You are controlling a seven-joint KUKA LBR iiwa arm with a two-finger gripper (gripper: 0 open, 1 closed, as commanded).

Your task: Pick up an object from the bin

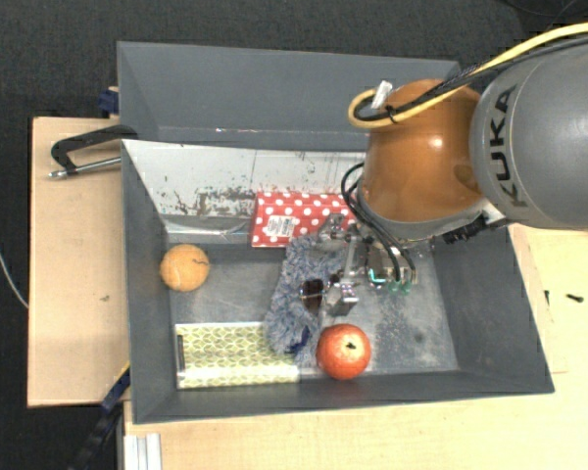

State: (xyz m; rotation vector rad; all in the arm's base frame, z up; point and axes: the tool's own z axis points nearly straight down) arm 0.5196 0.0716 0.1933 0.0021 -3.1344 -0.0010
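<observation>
We saw the claw (pixel 341 287) down over the right edge of a crumpled blue-grey cloth (pixel 290 302) in the middle of the bin (pixel 274 86) — just behind a red apple (pixel 344 351), in front of a red dotted box (pixel 296 218) — but whether it was open or closed we could not tell.

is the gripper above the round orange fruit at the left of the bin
No, the gripper is over the crumpled blue-grey cloth mid-bin, well apart from the round orange fruit.

dotted box (pixel 292 219): right end behind orange cover (pixel 421 155) | arm (pixel 544 116): cut off right
</observation>
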